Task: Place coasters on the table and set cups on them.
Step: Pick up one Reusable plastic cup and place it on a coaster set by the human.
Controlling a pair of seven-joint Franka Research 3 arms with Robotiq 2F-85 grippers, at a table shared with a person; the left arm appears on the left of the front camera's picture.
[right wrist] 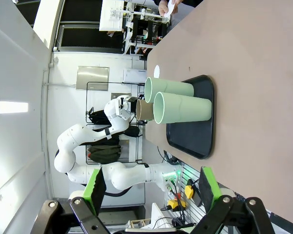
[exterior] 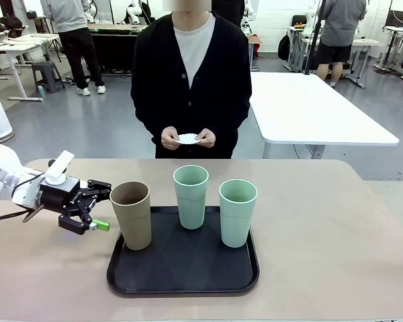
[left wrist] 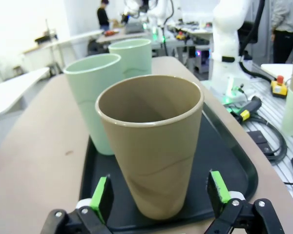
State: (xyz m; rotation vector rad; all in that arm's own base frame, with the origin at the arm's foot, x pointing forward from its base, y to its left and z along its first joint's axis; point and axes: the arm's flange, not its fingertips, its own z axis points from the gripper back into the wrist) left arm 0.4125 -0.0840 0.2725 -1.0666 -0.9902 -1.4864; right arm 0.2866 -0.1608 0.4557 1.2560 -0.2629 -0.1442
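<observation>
Beige table [exterior: 322,228] in a busy lab room, a white table [exterior: 309,107] beyond it at the far right. A person [exterior: 191,74] in a black cardigan stands at the far edge, holding a small white coaster [exterior: 188,139] in both hands [exterior: 169,139] at waist height, clear of the tabletop.

On the near middle of the table lies a black tray [exterior: 181,278]. All three cups stand upright on it: the tan cup [exterior: 131,215] at its left side, one mint cup [exterior: 190,196] at the far middle, the other mint cup [exterior: 237,212] to the right. Any print on the gear in the background is too small to read.

My left arm comes in low from the left, fingers pointing right at the tan cup. My left gripper [exterior: 102,206] sits just beside that cup with its jaws spread wide. In the wrist view a green pad [left wrist: 102,192] stands on either side of the cup's lower part, with a gap at each, so it grips nothing.

My right gripper [right wrist: 151,187] looks along the table from its right end, rolled so that the tabletop runs upright in its view. Its jaws are also wide apart and empty, well away from the cups.
</observation>
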